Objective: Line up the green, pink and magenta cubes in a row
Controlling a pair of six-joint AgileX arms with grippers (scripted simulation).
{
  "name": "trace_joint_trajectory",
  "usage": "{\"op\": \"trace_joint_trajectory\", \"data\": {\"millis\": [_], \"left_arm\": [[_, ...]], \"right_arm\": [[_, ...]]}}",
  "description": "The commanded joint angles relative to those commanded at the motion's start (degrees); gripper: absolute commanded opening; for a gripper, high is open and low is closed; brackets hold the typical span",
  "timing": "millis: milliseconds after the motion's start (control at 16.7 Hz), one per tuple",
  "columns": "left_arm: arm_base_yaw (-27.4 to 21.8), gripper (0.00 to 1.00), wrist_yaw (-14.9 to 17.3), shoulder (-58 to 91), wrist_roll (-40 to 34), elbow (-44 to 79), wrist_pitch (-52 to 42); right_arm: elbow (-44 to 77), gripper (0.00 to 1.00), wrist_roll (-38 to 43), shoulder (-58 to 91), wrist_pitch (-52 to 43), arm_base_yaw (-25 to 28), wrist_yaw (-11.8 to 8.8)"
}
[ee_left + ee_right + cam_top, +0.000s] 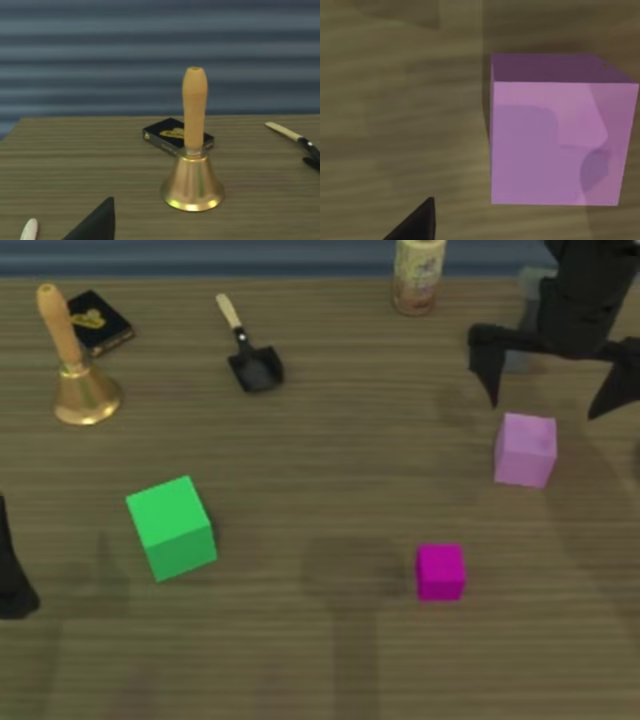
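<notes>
Just past the pink cube (pixel 525 448), toward the table's far edge, the right gripper (pixel 548 390) hangs with its two dark fingers spread wide, one to either side of the cube's width, gripping nothing and not touching the cube. The cube is a matte, pale lilac-pink block with crisp edges; the right wrist view shows its flat top (pixel 560 145) crossed by soft shadows and one dark fingertip (pixel 417 222) beside it over the table.

The table (pixel 330 660) is brown wood with fine grain running left to right. The magenta cube (pixel 440 571), the smallest and a vivid deep colour, sits nearer the front and left of the pink cube, well apart from it. The green cube (pixel 171 527), the largest and bright, lies far to the left of the pink cube, turned slightly askew.

Farther left and back stand a polished brass bell (pixel 80 380) with a turned wooden handle and a small black box (pixel 98 322) with a gold mark; back and to the right of the green cube are a dark-bladed trowel (pixel 250 348) and a pale cylindrical bottle (pixel 418 275).

The left gripper (pixel 12 575) is parked at the left edge; I cannot tell how its fingers stand.
</notes>
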Motion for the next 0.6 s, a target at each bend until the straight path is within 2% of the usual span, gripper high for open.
{"op": "trace_joint_trajectory", "data": {"millis": [180, 600], "left_arm": [[1.0, 1.0, 0.1, -3.1, -1.0, -2.9, 2.3], [1.0, 1.0, 0.1, -3.1, -1.0, -2.9, 2.3]], "right_arm": [[2.9, 1.0, 0.6, 2.9, -1.5, 0.3, 0.0], [0.7, 1.0, 0.4, 3.3, 0.9, 0.2, 0.1]]}}
